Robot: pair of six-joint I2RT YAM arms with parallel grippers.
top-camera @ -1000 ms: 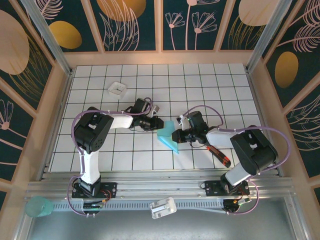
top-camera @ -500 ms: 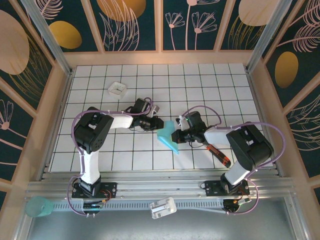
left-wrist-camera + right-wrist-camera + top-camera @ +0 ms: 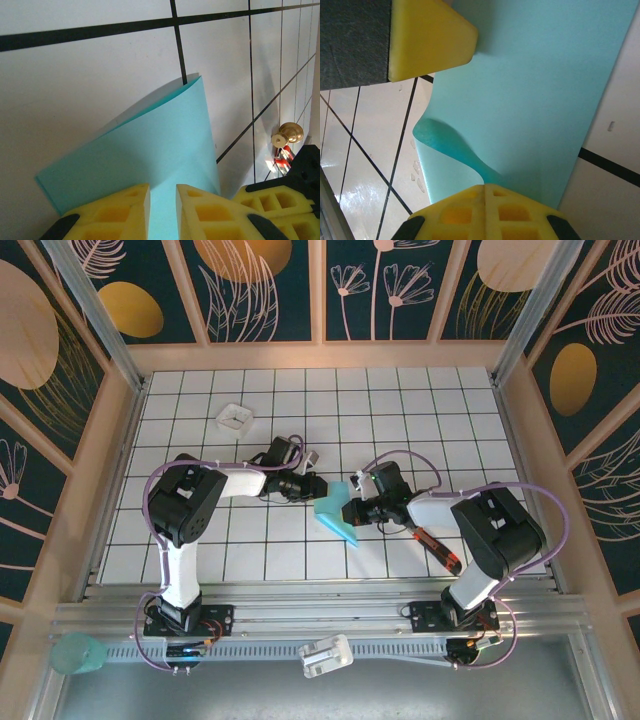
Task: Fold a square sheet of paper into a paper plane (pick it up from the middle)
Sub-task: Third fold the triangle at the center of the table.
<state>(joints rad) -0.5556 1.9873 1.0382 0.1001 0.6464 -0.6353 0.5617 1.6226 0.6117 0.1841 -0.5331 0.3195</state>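
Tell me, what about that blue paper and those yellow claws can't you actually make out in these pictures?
- Top view: the folded turquoise-blue paper sheet is small, partly covered by both arms; its creases can't be read.
- Left wrist view: the picture's bottom edge and yellow foam fingers cut off the sheet's near part.
- Right wrist view: the sheet runs past the top edge; a yellow finger covers one corner.
- Red-and-black pen-like tool: partly under the right arm.

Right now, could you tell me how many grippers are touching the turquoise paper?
2: the left gripper at the folded turquoise paper's left edge, the right gripper shut on its right side.

Bright even overhead light, soft shadows under the arms, glare on glossy tiles, wrist close-ups slightly soft
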